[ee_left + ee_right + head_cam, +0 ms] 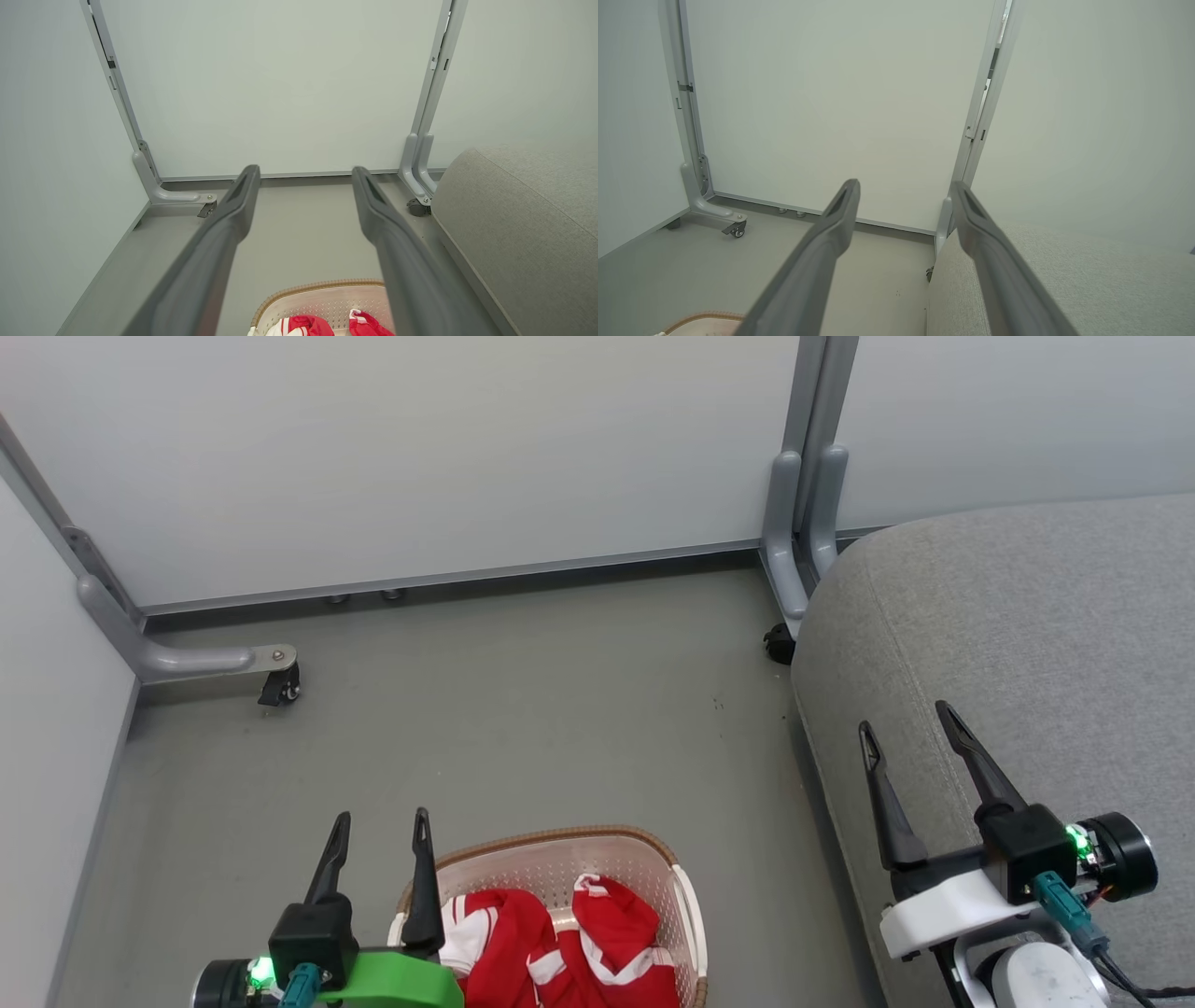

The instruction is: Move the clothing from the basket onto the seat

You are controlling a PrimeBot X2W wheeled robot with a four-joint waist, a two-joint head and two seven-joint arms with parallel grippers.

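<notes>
Your basket (560, 834) stands on the grey floor (523, 709) at six o'clock in the head view, its near part cut off by the bottom edge. Inside it lies the clothing (579, 943) — red cloth with white trim, bunched in two humps toward the near side, with the perforated far wall showing behind them. The seat (1027, 635) takes up the three-to-four o'clock quarter, apart from the basket with a strip of floor between.

Your left gripper (383, 815) is at seven o'clock, fingers spread and holding nothing. One finger crosses the basket's left rim in the head view; you cannot tell whether it touches. In the left wrist view the rim and both red humps sit at six o'clock between those fingers.

Your right gripper (905, 716) is at four o'clock — fingers parted wide, empty, over the seat's left edge beside the stitched seam.
</notes>
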